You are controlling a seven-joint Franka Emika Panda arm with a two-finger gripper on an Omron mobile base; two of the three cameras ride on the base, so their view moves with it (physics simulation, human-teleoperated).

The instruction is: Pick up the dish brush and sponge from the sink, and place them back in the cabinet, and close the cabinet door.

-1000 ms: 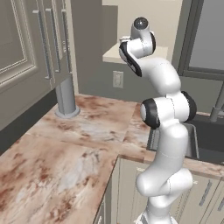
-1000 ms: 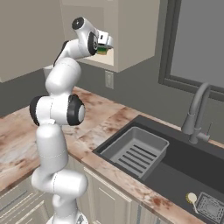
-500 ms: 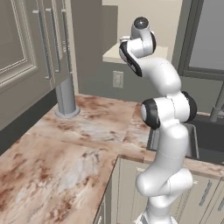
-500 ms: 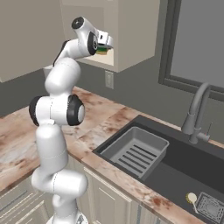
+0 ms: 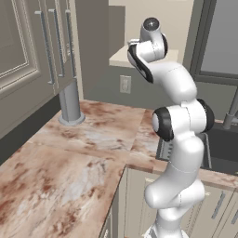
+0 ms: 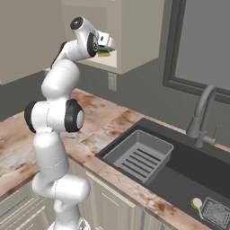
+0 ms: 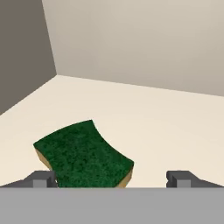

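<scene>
Right base view shows the arm raised high, its gripper (image 6: 109,45) at the cabinet (image 6: 134,36) shelf; fingers spread wide, released. Hand view has the sponge (image 7: 83,155) lying flat between the fingertips (image 7: 41,178), ungripped.

This is a home kitchen, rendered in simulation. A marbled brown and cream countertop (image 5: 69,153) runs in an L along the walls, over cream base cabinets (image 6: 117,209) with short handles. Set into it at the right is a charcoal sink (image 6: 188,166) with a grey arched faucet (image 6: 202,114) and a ribbed drainer tray (image 6: 139,155). Taupe wall cabinets with long bar handles (image 5: 44,46) hang at the left, and 1 cabinet (image 6: 134,36) stands open on the far wall. A wall outlet (image 5: 124,84) sits below it, a window (image 6: 202,45) above the sink.
</scene>
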